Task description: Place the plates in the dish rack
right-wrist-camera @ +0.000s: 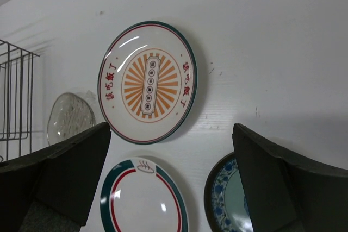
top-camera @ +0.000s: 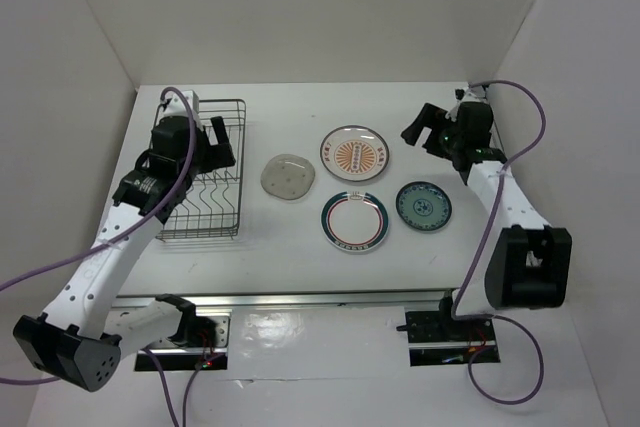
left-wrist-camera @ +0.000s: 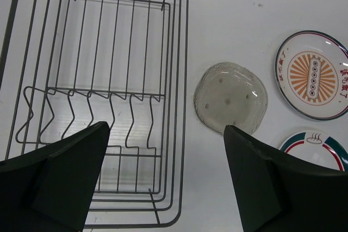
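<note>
The dish rack stands on the white table, its long side running away from the arm bases. All four plates lie flat on the table to the right of the rack, none touching it or one another. The see-through grey plate is the one just beside the rack. Farther right sit the cream plate with the orange sunburst and, nearer the bases, the white plate with the teal and red ring. The teal-patterned plate lies farthest from the rack.

The left claw hangs over the rack's right side, around its far half. Its jaws are spread wide with nothing between them. In the left wrist view they frame the rack's right rim and upright tines. It seems to be clear of the wires, though the arm hides the gap from above.

The right claw is well to the right of the rack, beyond the sunburst plate. It too is spread wide and holds nothing, and its wrist camera looks down on the plates.
</note>
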Controlling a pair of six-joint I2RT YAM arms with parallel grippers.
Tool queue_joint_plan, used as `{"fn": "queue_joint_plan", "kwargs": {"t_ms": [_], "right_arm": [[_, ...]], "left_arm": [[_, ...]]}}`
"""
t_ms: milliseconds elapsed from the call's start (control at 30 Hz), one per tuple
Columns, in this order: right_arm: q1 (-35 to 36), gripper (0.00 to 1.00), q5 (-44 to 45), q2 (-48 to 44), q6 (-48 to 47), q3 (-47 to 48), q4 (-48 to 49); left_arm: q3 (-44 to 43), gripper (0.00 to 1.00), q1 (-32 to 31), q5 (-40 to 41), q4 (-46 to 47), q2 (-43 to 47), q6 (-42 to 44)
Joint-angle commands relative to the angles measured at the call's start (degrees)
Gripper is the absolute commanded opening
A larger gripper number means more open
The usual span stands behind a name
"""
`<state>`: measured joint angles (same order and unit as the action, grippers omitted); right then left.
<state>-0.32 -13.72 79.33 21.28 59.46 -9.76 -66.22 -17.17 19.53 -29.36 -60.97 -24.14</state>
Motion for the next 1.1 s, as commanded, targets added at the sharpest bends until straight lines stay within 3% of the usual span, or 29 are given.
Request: {"fn": "queue_joint_plan", "kwargs": {"t_ms": [0,200,300,500,667,867,1067], "right_arm": [[-2.4,1.0,-13.2,4.5,1.1,0.8,13.4],[-2.4,0.94,-16.1,17.2,1.0,2.6,19.8],[-1.7,0.93,-14.9,24.4,0.4,8.2,17.0],[-2.2,0.9,-17.6,33.2,1.2,8.7,19.5],[-1.7,0.85,-18.9,36.5,0.7,10.9,18.9],[-1.2,0.68,-20.2,39.1,0.7,12.7,18.4],[-1.2,0.62,-23.4,40.3,1.2,10.3,20.9]], "left_arm": [[-0.5,1.0,0.1,-2.6,2.1,-0.6,0.5],[0.0,1.0,0.1,-4.3,2.8,-0.6,1.6],[0.0,1.0,0.1,-5.0,2.8,-0.6,2.1],[0.6,1.0,0.1,-5.0,3.3,-0.6,2.1],[0.6,1.0,0.1,-5.6,3.3,-0.6,2.6],[0.6,1.0,0.1,-5.0,3.3,-1.9,2.6],[0.0,1.0,0.1,-5.6,3.3,-3.0,2.6]]}}
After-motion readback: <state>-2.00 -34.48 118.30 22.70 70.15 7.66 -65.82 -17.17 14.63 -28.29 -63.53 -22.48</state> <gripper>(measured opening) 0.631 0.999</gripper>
